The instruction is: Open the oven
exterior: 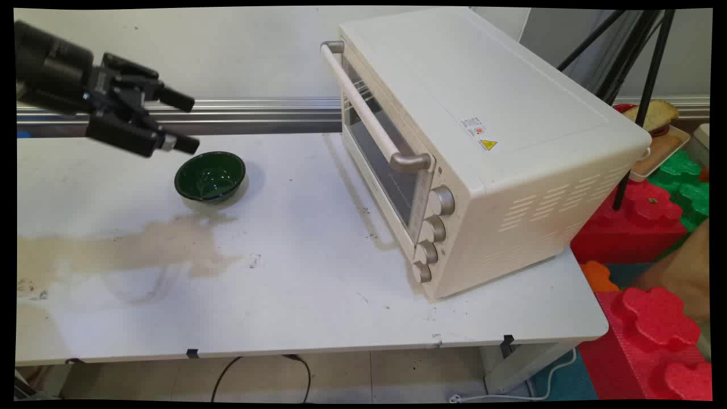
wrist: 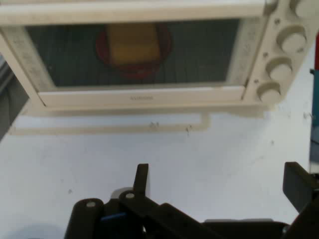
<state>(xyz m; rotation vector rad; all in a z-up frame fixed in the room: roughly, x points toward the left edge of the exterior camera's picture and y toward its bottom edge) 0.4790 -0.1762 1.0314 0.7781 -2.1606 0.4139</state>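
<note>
Gripper (exterior: 184, 122) aloft, fingers (exterior: 177, 100) spread, empty | bowl (exterior: 211, 176) just below fingertips | oven (exterior: 477, 147) well beyond, door shut

On the table (exterior: 318, 307): 1 toaster oven (exterior: 483, 147) toward the right edge, with 4 knobs (exterior: 433, 229) and 1 door handle (exterior: 369, 113). 1 green bowl (exterior: 210, 176) toward the far left corner. Inside the oven, through the glass: 1 red plate (wrist: 133, 47) carrying 1 yellow block (wrist: 132, 42). 1 gripper (exterior: 184, 122) in view.
</note>
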